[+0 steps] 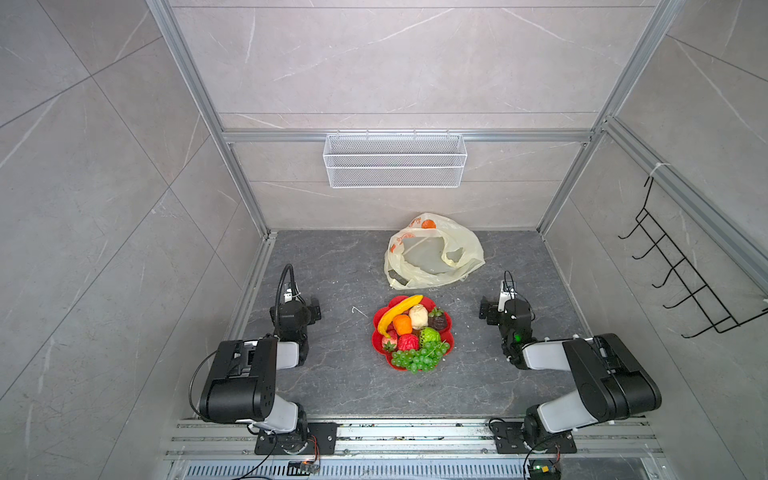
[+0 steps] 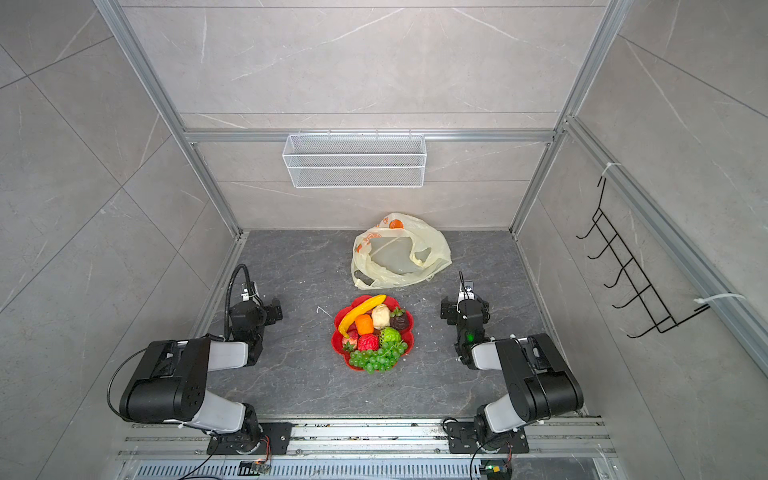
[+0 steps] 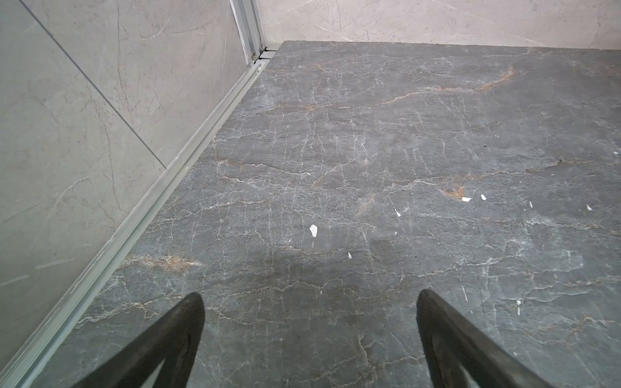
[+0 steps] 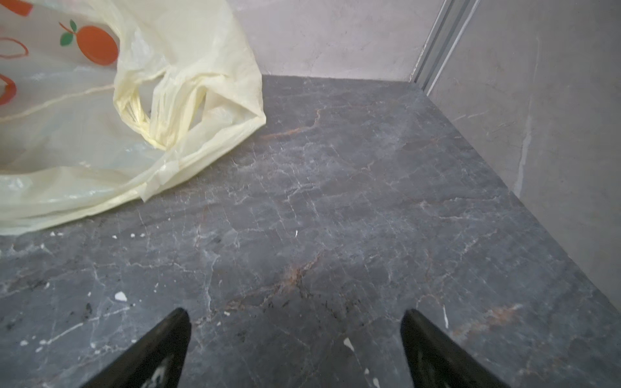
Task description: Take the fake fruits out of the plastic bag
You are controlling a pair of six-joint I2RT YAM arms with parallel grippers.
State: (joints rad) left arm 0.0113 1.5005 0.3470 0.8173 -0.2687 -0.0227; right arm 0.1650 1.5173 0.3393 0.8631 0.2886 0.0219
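The fake fruits point(image 1: 408, 343) sit piled in a red flower-shaped dish point(image 1: 449, 332) at the middle of the desk point(image 1: 332, 266), out of the plastic bag point(image 1: 434, 251). A banana point(image 1: 401, 309) lies along the dish's far left edge and green grapes point(image 1: 419, 359) spill over its near rim. Only the top views show the fruit. The pale-yellow bag lies slack and crumpled just beyond the dish, close to the back wall and apart from the dish. The right wrist view shows the bag point(image 4: 100, 141) closer, with a twisted handle loop and a printed orange with green leaves. In that same view the right end effector point(image 4: 295, 311) has its two dark fingers spread wide over bare desk, holding nothing. The left wrist view shows the left end effector point(image 3: 309, 295) spread just as wide and gripping nothing, over bare veined desk dotted with white flecks, beside a metal rail. In both top views the arms flank the dish, well clear of it. A white wire basket point(image 1: 395, 160) hangs on the back wall and a black hook rack point(image 1: 681, 274) on the right wall.
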